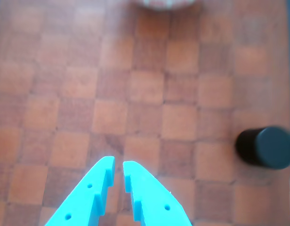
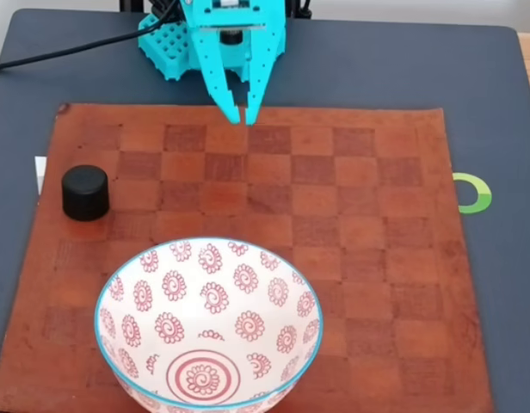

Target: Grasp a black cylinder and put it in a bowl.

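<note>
We see the checkered mat (image 2: 351, 224), a brown leather-like sheet of light and dark squares, lying flat on the dark counter (image 2: 489, 77), and we place everything else by it.

In the fixed view, the black cylinder (image 2: 84, 192) stands upright on the mat's left edge, about a third of the way down that side, with its flat top up. The bowl (image 2: 210, 323) sits on the near part of the mat, left of the mat's middle; it is white with red spiral flowers, red rings at its centre and a light blue rim. The cylinder is near the bowl's upper left, apart from it and not touching.

The turquoise arm (image 2: 226, 34) stands just beyond the mat's far edge. Its gripper (image 2: 245, 116) points down over that edge, left of the mat's centre line. We see the fingers (image 2: 256, 73) almost together, with only a thin slit between the tips and nothing held between them. They are well apart from both the cylinder and the bowl.

In the wrist view, the gripper (image 1: 118, 165) enters from the bottom over the mat's squares, tips nearly closed and empty. The cylinder (image 1: 267, 147) stands at the right edge of that picture, on the mat, well to the side of the fingers. A blurred pale curve at the top edge may be the bowl (image 1: 166, 4); we cannot tell for sure.

A green and white ring mark (image 2: 474, 193) lies on the counter just off the mat's right edge in the fixed view.
</note>
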You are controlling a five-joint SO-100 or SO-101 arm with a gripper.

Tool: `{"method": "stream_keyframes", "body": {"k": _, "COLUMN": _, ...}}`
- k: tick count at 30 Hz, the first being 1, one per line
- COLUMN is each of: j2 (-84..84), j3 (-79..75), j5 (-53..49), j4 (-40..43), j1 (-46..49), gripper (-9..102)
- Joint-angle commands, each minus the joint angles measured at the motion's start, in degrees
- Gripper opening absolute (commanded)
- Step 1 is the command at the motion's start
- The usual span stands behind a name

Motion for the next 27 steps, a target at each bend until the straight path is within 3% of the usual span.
{"method": "stream_keyframes", "body": {"k": 1, "j2": -6.6, "j3": -6.2, "j5": -1.0, "j4": -1.1, "j1": 0.1, "gripper": 0}}
{"method": "stream_keyframes", "body": {"k": 10, "j2": -37.1, "j3": -23.6, "j5": -1.5, "j4": -0.3, "j1": -0.4, "gripper": 0}}
{"method": "stream_keyframes", "body": {"k": 16, "j2": -56.3, "j3": -36.4, "j5": -9.5, "j4": -0.2, "j1": 2.3, "gripper": 0}}
{"method": "stream_keyframes", "body": {"k": 27, "j2": -64.2, "j3": -40.5, "j5": -24.2, "j4": 1.7, "j1": 15.6, "gripper": 2}}
